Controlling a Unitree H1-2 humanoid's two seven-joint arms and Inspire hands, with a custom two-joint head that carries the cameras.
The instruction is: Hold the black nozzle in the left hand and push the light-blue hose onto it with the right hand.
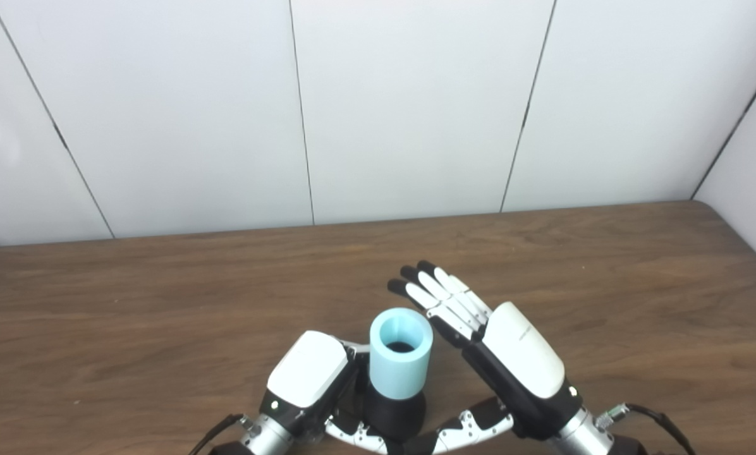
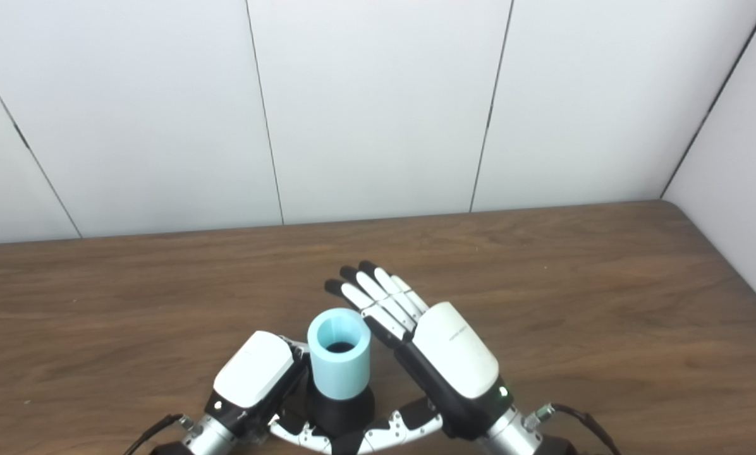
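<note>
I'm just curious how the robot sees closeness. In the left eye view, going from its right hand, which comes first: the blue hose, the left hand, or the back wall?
1. Light-blue hose, just left of the right hand.
2. Left hand, beyond the hose, gripping the black nozzle.
3. Back wall, far behind the table.

Hose (image 1: pixel 401 354) hemmed by both hands; table (image 1: pixel 163 303) beyond lies open

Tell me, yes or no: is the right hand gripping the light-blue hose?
No. The right hand is open beside the light-blue hose, fingers stretched out flat and not wrapped around it.
</note>
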